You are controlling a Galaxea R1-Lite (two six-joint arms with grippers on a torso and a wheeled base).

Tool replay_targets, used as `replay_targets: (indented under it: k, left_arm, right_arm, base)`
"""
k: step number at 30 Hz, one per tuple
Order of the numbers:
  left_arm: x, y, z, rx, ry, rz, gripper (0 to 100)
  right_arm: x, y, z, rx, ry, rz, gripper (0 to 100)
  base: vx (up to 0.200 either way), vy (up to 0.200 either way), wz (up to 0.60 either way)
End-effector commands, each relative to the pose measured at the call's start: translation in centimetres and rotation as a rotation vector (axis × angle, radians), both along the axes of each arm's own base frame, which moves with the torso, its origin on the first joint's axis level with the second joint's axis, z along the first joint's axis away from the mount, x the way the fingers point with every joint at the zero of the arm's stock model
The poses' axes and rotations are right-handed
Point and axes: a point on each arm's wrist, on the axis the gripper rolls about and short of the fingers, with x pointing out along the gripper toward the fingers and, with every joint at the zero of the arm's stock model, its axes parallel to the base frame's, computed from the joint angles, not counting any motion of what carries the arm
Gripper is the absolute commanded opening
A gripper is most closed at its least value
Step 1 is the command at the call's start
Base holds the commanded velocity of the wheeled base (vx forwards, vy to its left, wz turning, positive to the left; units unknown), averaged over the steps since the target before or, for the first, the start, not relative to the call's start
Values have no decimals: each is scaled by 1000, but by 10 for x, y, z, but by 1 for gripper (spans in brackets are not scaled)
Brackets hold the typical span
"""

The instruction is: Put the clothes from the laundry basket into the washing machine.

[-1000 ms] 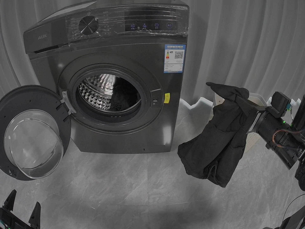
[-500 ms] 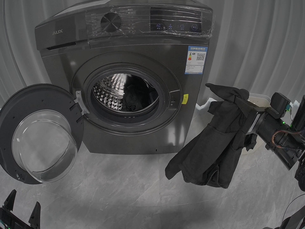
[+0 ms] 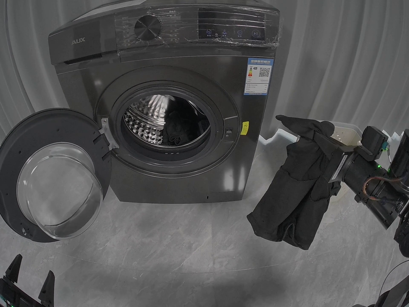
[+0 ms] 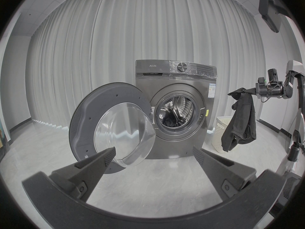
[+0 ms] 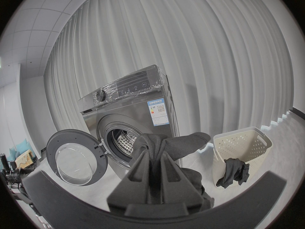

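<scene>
A grey front-loading washing machine (image 3: 170, 65) stands ahead with its round door (image 3: 51, 175) swung open to the left. Dark clothes lie inside the drum (image 3: 170, 124). My right gripper (image 3: 321, 138) is shut on a black garment (image 3: 298, 184), which hangs in the air to the right of the machine, above the floor. The fingers (image 5: 144, 172) pinch the cloth (image 5: 178, 145). A cream laundry basket (image 5: 241, 147) stands right of the machine with a dark piece of clothing (image 5: 233, 172) draped over its rim. My left gripper (image 4: 152, 166) is open and low at the front left (image 3: 30, 276).
White curtains (image 3: 341, 43) hang behind the machine. The grey tiled floor (image 3: 179, 244) in front of the machine is bare. The open door juts out over the floor on the left.
The head view shifted as the camera moved. The hanging black garment swung out to the left and back under my right gripper. The left gripper moved along with my body.
</scene>
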Motion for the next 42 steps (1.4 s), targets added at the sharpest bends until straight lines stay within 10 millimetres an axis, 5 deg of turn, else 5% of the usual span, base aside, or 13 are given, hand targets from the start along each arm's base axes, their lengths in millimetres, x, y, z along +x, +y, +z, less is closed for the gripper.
replay_targets:
  k: [1,13,22,38,40,42]
  left_arm:
    - [0,0,-5,-1,1,0,100]
    - [0,0,-5,-1,1,2,100]
    - [0,0,-5,12,3,0,100]
    - [0,0,-5,29,-2,-18,100]
    - [-4,-1,14,8,-80,-21,100]
    - [-12,-1,57,8,-190,-42,100]
  right_arm:
    - [2,2,-3,-7,9,1,0]
    - [4,4,-6,-14,19,2,0]
    - [-1,11,-9,-24,29,47,0]
    - [29,66,-6,46,34,147,0]
    - [33,71,-7,50,39,149,0]
    - [37,75,-8,52,38,149,0]
  base:
    - [0,200,0]
    - [0,200,0]
    - [0,0,0]
    - [0,0,0]
    - [0,0,0]
    - [0,0,0]
